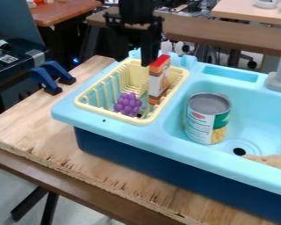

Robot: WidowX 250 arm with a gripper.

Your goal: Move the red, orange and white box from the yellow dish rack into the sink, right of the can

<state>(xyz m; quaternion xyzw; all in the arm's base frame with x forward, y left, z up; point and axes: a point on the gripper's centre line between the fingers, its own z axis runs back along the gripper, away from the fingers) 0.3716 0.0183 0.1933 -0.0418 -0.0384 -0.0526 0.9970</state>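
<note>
At the top of the camera view, the black gripper hangs over the back of the yellow drying rack, its two fingers spread apart. Just below its right finger stands a tall red, white and brown box, upright in the rack; whether they touch I cannot tell. A bunch of purple grapes lies at the front of the rack. To the right, a can with a white and green label stands upright in the light blue sink.
The drain and a tan object are at the right of the basin. A grey faucet base rises at the right edge. Blue clamps grip the wooden tabletop at left.
</note>
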